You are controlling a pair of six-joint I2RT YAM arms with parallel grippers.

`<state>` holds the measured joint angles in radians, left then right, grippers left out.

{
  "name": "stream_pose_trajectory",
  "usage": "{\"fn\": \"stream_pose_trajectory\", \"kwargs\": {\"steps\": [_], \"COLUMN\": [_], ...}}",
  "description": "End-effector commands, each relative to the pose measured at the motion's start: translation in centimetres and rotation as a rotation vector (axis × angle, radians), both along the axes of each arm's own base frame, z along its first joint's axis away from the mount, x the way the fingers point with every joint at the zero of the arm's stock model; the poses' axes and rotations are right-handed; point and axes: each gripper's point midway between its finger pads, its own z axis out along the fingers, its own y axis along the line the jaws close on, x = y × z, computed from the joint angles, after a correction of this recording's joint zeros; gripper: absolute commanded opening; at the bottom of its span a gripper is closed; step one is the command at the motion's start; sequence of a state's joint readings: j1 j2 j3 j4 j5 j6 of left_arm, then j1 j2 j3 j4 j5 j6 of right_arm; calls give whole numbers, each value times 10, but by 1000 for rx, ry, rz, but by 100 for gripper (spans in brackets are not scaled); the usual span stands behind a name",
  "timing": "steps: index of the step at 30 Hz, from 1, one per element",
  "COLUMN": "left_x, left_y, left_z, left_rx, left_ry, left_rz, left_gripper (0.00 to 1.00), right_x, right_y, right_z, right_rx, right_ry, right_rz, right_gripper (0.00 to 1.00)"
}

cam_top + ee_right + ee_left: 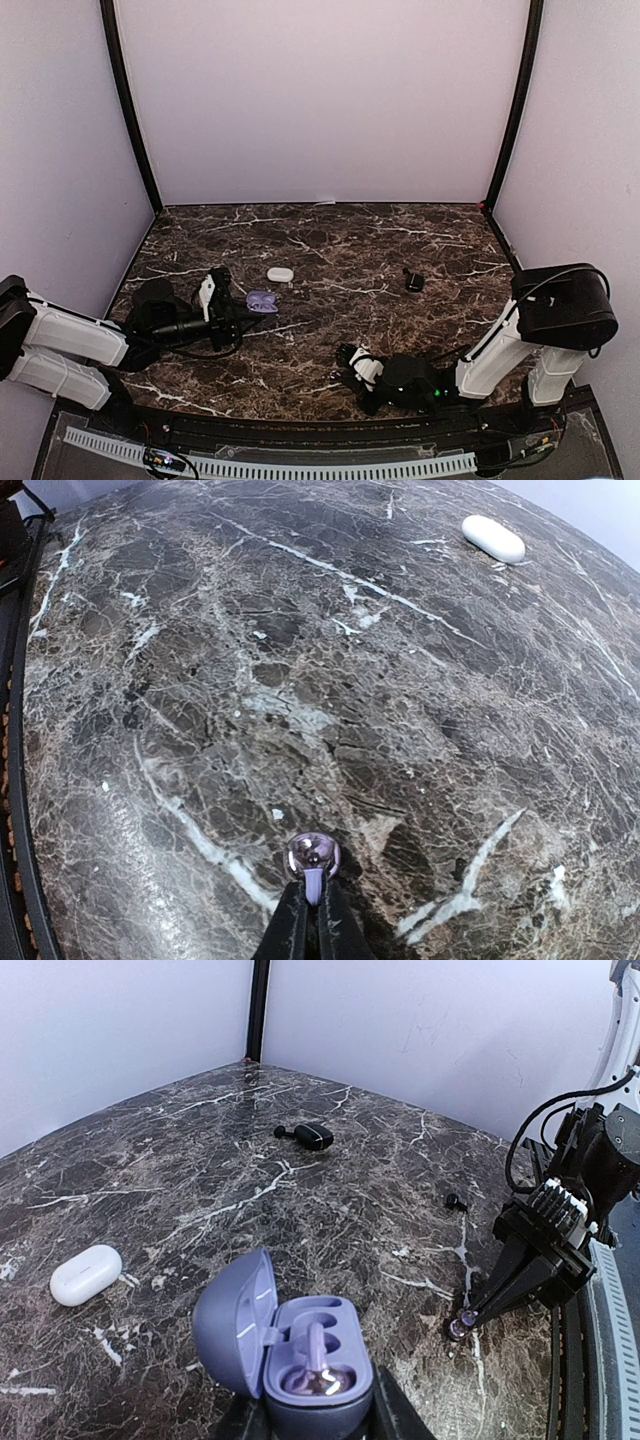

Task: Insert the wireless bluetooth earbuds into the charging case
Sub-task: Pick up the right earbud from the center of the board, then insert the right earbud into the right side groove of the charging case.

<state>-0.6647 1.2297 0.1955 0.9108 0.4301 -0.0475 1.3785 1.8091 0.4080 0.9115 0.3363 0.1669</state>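
**One purple bud pinched in our right claw, the open case held at the left**

At the left of the top view our left claw point(308, 1425) is closed around the base of the purple charging case point(262, 301). The case is a smooth matte pebble with its lid hinged open. One seated bud point(318, 1380) shows glossy in the near socket, and we judge the far socket free. Just up and right of it lies a shut white case point(279, 273). At lower centre our right claw point(312, 895) is narrowed onto the loose purple earbud point(313, 856), its round shiny head forward and its stem running back between the fingers. The bud is at or just above the veined marble counter point(330, 240); we cannot tell which. The open case lies up and left of this claw, well apart. Farther right sit a dark case point(414, 282) and a dark bud point(456, 1201).
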Motion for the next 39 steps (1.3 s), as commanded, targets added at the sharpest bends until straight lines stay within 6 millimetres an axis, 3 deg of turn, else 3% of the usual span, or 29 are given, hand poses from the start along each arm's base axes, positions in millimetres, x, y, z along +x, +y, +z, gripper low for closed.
{"fn": "stream_pose_trajectory", "kwargs": {"steps": [1,14,27,39], "left_x": [0,-9,-37,-54], "left_y": [0,-4,-24,-46], "left_z": [9,9,6,-9], "left_rx": [-22,-18,-32,42], "left_ry": [-34,-60,-50,-56], "left_rz": [-10,-71,-273,-376], "left_gripper": [5,5,4,4], "right_x": [1,-2,-6,-13], "right_y": [2,-4,-8,8], "right_z": [6,32,108,148], "right_rx": [25,-28,-113,-129], "right_ry": [-11,-35,-32,-25], "right_rz": [-5,74,243,318], "right_gripper": [4,0,0,0]}}
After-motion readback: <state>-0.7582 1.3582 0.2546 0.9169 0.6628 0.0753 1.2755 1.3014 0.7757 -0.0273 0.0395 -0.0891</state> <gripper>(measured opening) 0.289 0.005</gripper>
